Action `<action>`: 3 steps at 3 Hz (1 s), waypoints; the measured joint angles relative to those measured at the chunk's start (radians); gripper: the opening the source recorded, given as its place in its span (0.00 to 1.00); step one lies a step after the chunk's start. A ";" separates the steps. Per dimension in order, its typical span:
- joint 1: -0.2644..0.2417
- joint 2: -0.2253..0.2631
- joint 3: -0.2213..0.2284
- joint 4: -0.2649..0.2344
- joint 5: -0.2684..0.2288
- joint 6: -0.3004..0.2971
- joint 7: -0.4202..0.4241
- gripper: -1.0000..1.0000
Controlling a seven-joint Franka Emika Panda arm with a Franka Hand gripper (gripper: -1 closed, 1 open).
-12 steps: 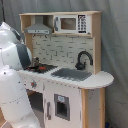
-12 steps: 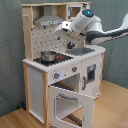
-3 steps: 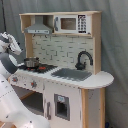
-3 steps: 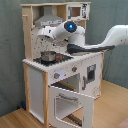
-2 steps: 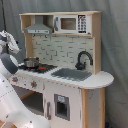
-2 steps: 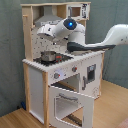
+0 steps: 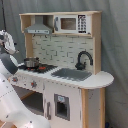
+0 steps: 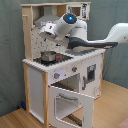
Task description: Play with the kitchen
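Note:
The kitchen (image 7: 65,75) is a white and light-wood toy unit with a hood (image 7: 39,30), a small microwave (image 7: 72,23), a black faucet (image 7: 82,59), a grey sink (image 7: 71,74) and a black stovetop (image 7: 37,67). A small metal pot (image 8: 48,56) stands on the stovetop. The oven door (image 8: 70,105) hangs open, swung out sideways. In the second exterior view my gripper (image 8: 46,29) hovers above the pot, just under the hood, touching nothing. In the first exterior view my gripper (image 7: 7,41) sits at the left edge, beside the stove.
A grey curtain (image 7: 115,45) hangs behind the kitchen. The wood floor (image 8: 112,107) lies open in front of it. My white arm (image 8: 100,40) reaches over the counter from the second exterior view's right, and its lower links (image 7: 15,107) fill the first exterior view's bottom left.
Over four seconds my arm swung from above the sink side to above the stove and pot. In the last second it barely shifted.

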 joint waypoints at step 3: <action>-0.021 0.038 0.000 0.052 0.213 -0.214 -0.007 1.00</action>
